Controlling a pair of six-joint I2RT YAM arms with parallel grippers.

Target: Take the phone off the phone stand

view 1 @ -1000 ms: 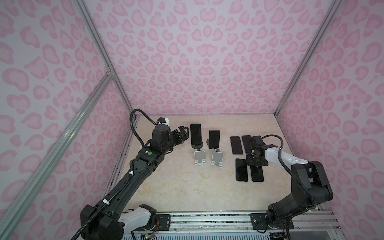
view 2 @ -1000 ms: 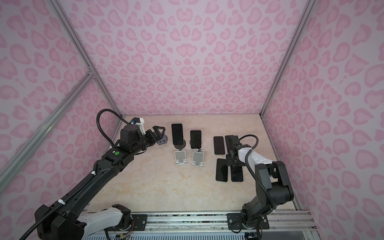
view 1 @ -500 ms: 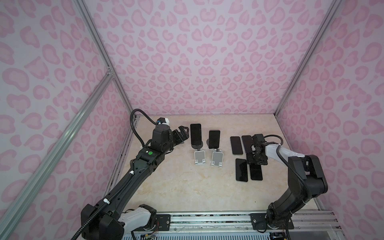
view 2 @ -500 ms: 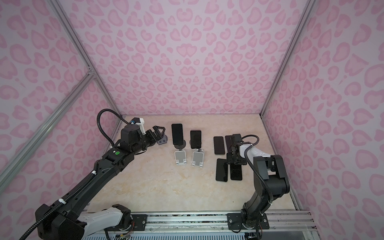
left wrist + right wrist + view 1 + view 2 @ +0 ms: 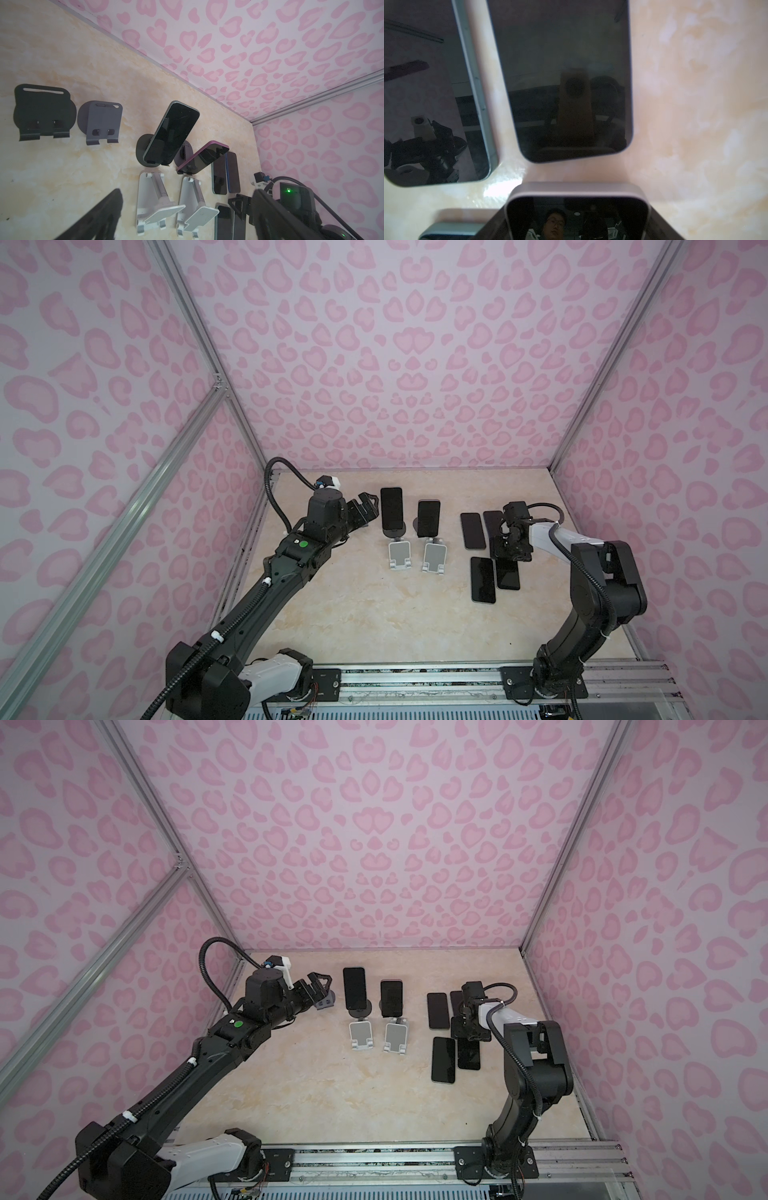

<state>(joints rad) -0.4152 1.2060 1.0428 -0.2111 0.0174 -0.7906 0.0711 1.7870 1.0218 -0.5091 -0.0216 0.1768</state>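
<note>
Two dark phones lean on stands at the back of the table: a green-edged phone [image 5: 392,508] [image 5: 171,134] on a dark round phone stand [image 5: 143,154], and a purple-edged phone [image 5: 428,518] [image 5: 204,159] beside it. My left gripper [image 5: 365,506] [image 5: 187,220] hovers open, left of the green-edged phone and clear of it. My right gripper [image 5: 513,547] [image 5: 576,218] sits low at the far end of a lilac-edged phone [image 5: 508,574] [image 5: 577,216]. Its fingers [image 5: 660,226] lie against both long sides of that phone.
Two white stands [image 5: 400,555] [image 5: 434,556] stand without phones in front of the leaning phones. Three more phones [image 5: 472,531] [image 5: 492,522] [image 5: 483,580] lie flat on the right. A black stand [image 5: 41,112] and a grey stand [image 5: 101,122] sit at the back left.
The right arm's elbow has swung up and inward, and the lilac-edged phone has shifted slightly toward the back. The left arm has stayed still.
</note>
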